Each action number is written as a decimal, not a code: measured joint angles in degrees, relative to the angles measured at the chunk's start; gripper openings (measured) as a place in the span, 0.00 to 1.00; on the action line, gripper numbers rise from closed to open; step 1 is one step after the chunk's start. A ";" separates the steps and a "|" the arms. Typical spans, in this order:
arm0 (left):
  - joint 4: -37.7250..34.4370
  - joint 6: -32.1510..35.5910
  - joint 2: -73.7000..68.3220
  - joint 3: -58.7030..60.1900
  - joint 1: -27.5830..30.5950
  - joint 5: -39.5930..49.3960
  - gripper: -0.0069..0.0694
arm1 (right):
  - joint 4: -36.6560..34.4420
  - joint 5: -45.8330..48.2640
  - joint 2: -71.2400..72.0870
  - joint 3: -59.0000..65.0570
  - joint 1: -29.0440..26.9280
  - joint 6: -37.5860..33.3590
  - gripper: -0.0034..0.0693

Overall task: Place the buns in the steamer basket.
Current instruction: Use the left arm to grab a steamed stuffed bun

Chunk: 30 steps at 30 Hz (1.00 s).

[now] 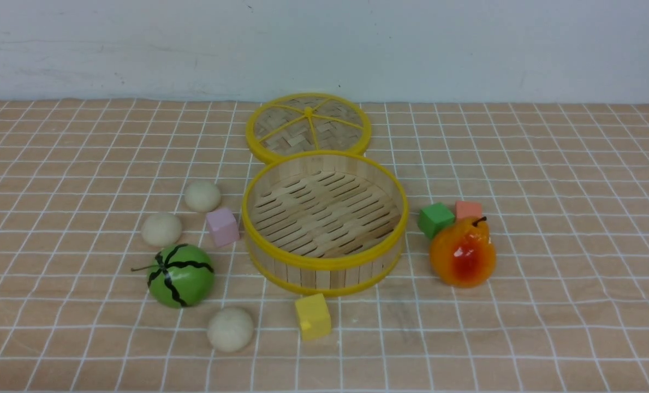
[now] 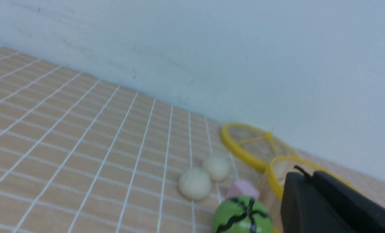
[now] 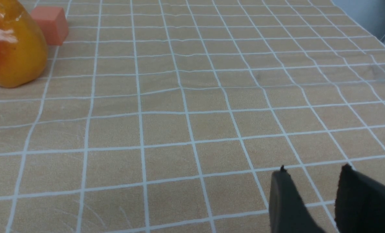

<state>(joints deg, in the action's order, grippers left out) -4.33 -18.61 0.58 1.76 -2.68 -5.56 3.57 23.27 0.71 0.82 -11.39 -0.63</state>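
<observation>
Three off-white buns lie on the checked cloth left of the steamer basket: one at the back, one in the middle, one at the front. The basket is round, bamboo-slatted with yellow rims, and holds nothing. Neither gripper shows in the front view. In the left wrist view my left gripper has its black jaws together with nothing between them; it is off the cloth, short of two buns and the basket rim. My right gripper is open and empty over bare cloth.
The woven yellow lid lies flat behind the basket. A green watermelon toy and pink cube sit among the buns. A yellow cube lies in front of the basket. A green cube, orange cube and pear toy stand to its right.
</observation>
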 joint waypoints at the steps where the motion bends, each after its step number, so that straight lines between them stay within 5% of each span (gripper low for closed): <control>1: -0.61 -0.26 0.00 0.00 0.00 -1.70 0.13 | 0.00 0.00 0.00 0.00 0.00 0.00 0.38; 11: -5.39 -0.79 -1.44 -11.43 0.00 -2.30 0.14 | 0.00 0.00 0.00 0.00 0.00 0.00 0.38; 23: -5.11 -0.37 -27.68 -38.95 0.00 28.15 0.15 | 0.00 0.00 0.00 0.00 0.00 0.00 0.38; 30: -5.50 0.51 -40.50 -39.27 0.00 32.14 0.16 | 0.00 0.00 0.00 0.00 0.00 0.00 0.38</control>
<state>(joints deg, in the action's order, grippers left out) -9.83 -18.10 -39.92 -37.51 -2.68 26.58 3.57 23.27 0.71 0.82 -11.39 -0.63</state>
